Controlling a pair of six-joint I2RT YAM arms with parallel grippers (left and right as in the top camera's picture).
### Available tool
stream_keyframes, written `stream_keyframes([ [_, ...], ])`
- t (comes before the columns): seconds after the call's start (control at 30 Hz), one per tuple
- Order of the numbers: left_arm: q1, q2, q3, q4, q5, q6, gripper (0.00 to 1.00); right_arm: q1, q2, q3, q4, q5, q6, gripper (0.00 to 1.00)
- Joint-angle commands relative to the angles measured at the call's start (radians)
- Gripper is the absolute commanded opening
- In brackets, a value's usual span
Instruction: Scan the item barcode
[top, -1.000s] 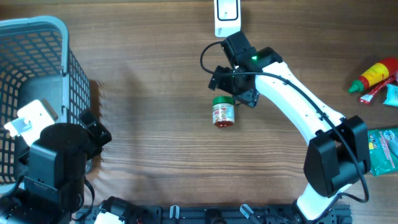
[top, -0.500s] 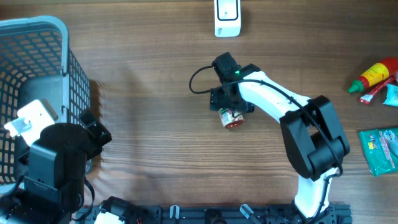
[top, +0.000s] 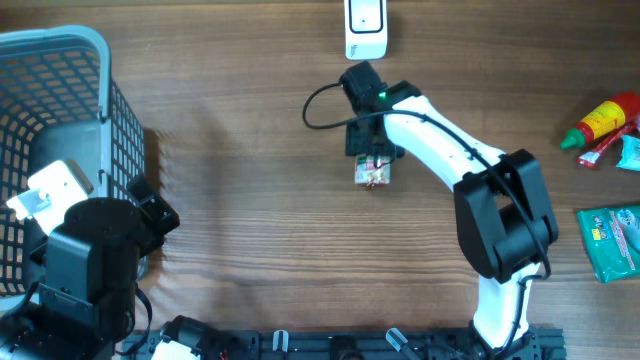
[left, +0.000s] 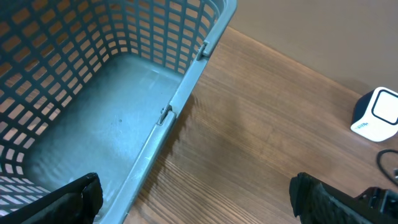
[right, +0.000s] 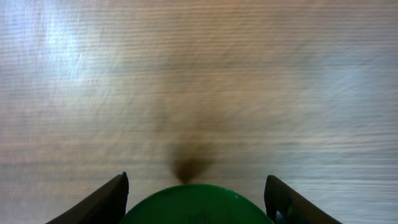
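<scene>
Wood-grain desk (top: 250, 200) runs under everything, pale brown from edge to edge. I start at the right hand (right: 196, 194). In its own camera the two dark fingers (right: 113, 200) stand apart at the bottom of the frame, with the green lid (right: 196, 208) of the jar (top: 372, 174) filling the space between them. The lid runs right up to both fingers, but I cannot tell whether they are pressing on it or only bracketing it (the lower edge of the frame cuts off that contact). From overhead, the jar sits a little right of centre on the desk, directly below the hand in the frame, and its label shows red and white.

A black cable (top: 318, 105) loops off the wrist to the left. Above the hand, at the top edge of the overhead view, stands the white scanner (top: 364, 25), apart from the jar.

At the far right edge lie a red bottle (top: 603, 120) and, lower down, a green packet (top: 612, 240).

The left hand (left: 196, 202) has its fingers spread wide and holds nothing. It hangs over the rim of the blue-grey basket (top: 60, 45) in the upper left.
</scene>
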Motion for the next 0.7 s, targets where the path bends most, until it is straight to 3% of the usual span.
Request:
stream_keyframes([
  [0.0, 0.003, 0.001, 0.008, 0.002, 0.001, -0.014, 1.00, -0.027, -0.114, 0.039, -0.016, 0.261, 0.051, 0.54],
  [0.1, 0.003, 0.001, 0.008, 0.002, 0.001, -0.013, 1.00, -0.027, -0.165, 0.038, -0.009, 0.556, 0.220, 0.54],
  [0.27, 0.003, 0.001, 0.008, 0.002, 0.001, -0.014, 1.00, -0.026, -0.168, -0.008, 0.006, 0.783, 0.633, 0.47],
  [0.33, 0.003, 0.001, 0.008, 0.002, 0.001, -0.013, 1.00, -0.023, -0.167, -0.069, 0.084, 0.861, 0.697, 0.48],
  [0.4, 0.003, 0.001, 0.008, 0.002, 0.001, -0.013, 1.00, -0.018, -0.166, -0.137, 0.220, 0.937, 0.649, 0.48],
  [0.53, 0.003, 0.001, 0.008, 0.002, 0.001, -0.013, 1.00, -0.010, -0.142, -0.251, 0.582, 1.119, 0.388, 0.49],
  [0.67, 0.003, 0.001, 0.008, 0.002, 0.001, -0.013, 1.00, -0.010, -0.119, -0.306, 0.824, 1.070, 0.215, 0.48],
])
